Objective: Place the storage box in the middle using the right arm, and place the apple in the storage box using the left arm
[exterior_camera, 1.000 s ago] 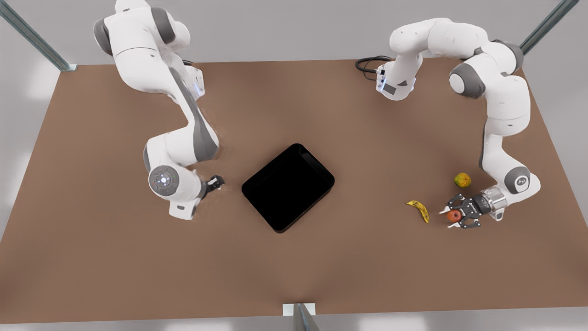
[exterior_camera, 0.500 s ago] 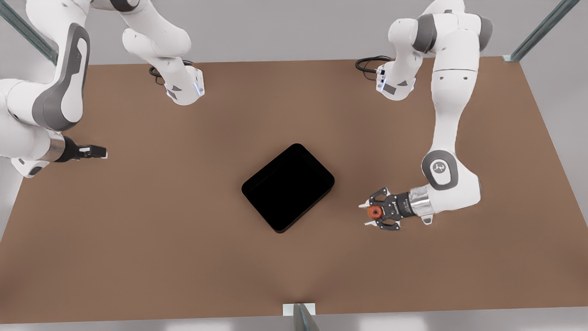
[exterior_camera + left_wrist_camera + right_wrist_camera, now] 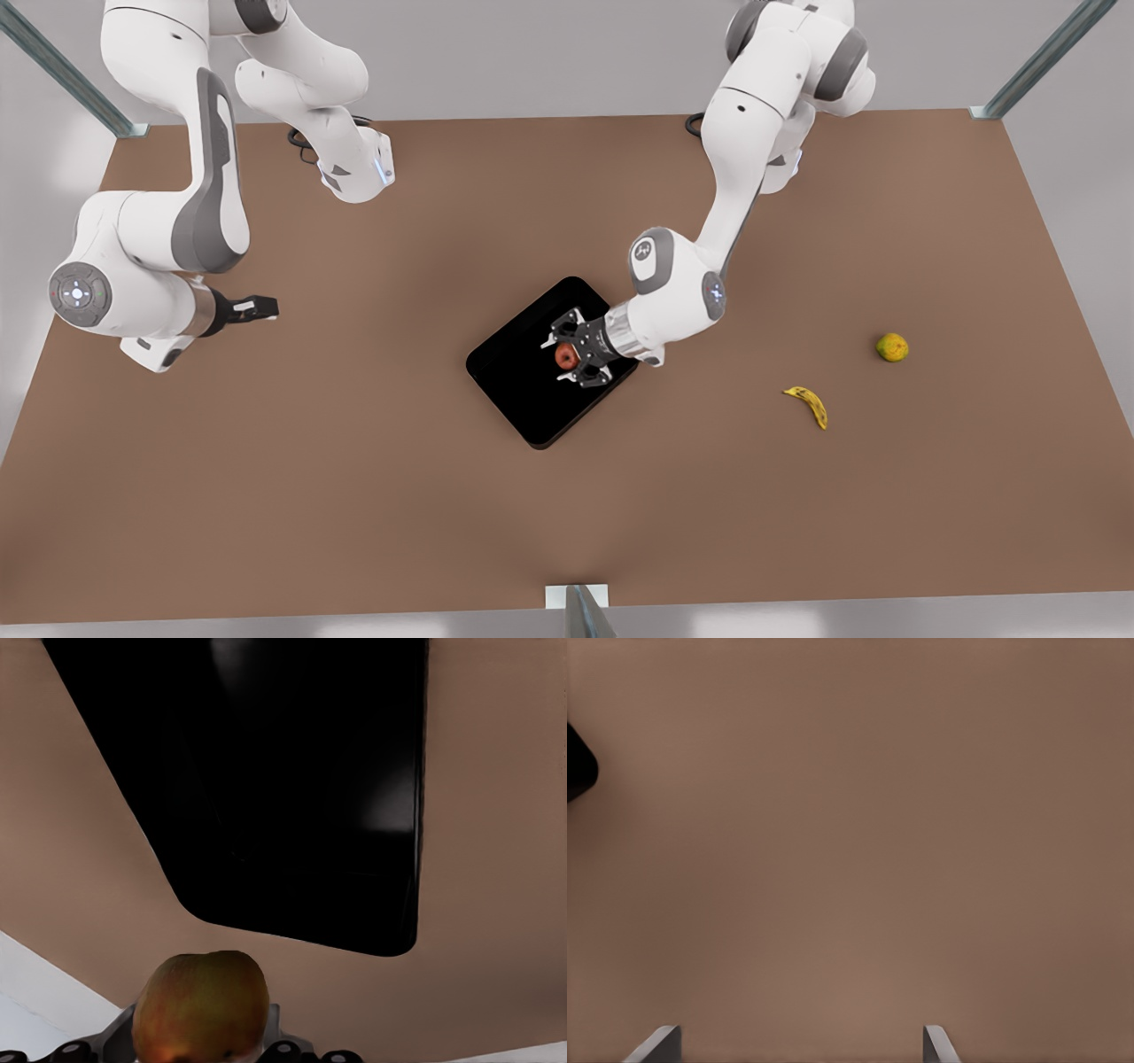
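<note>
1. Brown table (image 3: 266,496): flat, broad, carries everything listed below; grey metal rails at its far corners.

2. Two white Franka arms, bases at the far edge. Arm on the front view's right reaches out over the table's middle; arm on the front view's left folded back, waiting over bare table.

3. Storage box (image 3: 523,390): black, glossy, low-walled, rounded corners; sits near the table's middle, turned at an angle to the table edges. Seen from above in the left wrist view (image 3: 292,797), interior dark with a pale sheen. One rounded corner at the edge of the right wrist view (image 3: 578,766).

4. Left gripper (image 3: 564,356): poised above the storage box, over the part nearer the front view's right (height above the box floor not clear). Fingers closed around the apple.

5. Right gripper (image 3: 266,307): over bare table on the front view's left, well apart from the storage box. Two pale fingertips (image 3: 656,1045) set wide apart in the right wrist view, nothing between them.

6. Banana (image 3: 808,405): yellow, curved, lying on the table toward the front view's right.

7. Apple (image 3: 565,357): red-orange, round, gripped over the storage box; close up in the left wrist view (image 3: 202,1005).

8. Yellow-green lumpy fruit (image 3: 892,347): on the table, near the banana, not touching it.
</note>
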